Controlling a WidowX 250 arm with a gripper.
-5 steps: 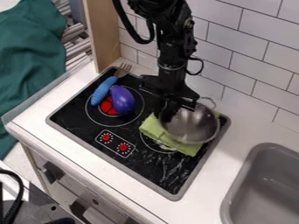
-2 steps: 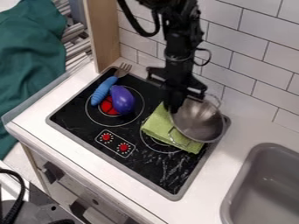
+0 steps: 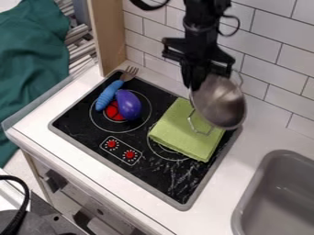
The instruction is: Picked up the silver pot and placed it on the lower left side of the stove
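Observation:
Over the back right of the stove hangs the gripper (image 3: 195, 81), shut on the left rim of the silver pot (image 3: 219, 102). The pot is tilted and held up above the stove (image 3: 131, 158), close to the tiled wall, with one handle toward the wall and the other hanging toward the cloth. Beneath and to the left of it, a folded green cloth (image 3: 184, 133) lies on the stove's right part. The lower left of the stove carries two red knobs in a marked panel.
A purple eggplant (image 3: 128, 104) and a blue-handled fork (image 3: 109, 93) lie on the left burner. The grey sink (image 3: 276, 193) is at the lower right, and a wooden post (image 3: 105, 36) stands behind the stove's left corner.
The gripper and the pot have risen and moved back toward the wall and right. The pot has tilted more, and more of the green cloth is uncovered.

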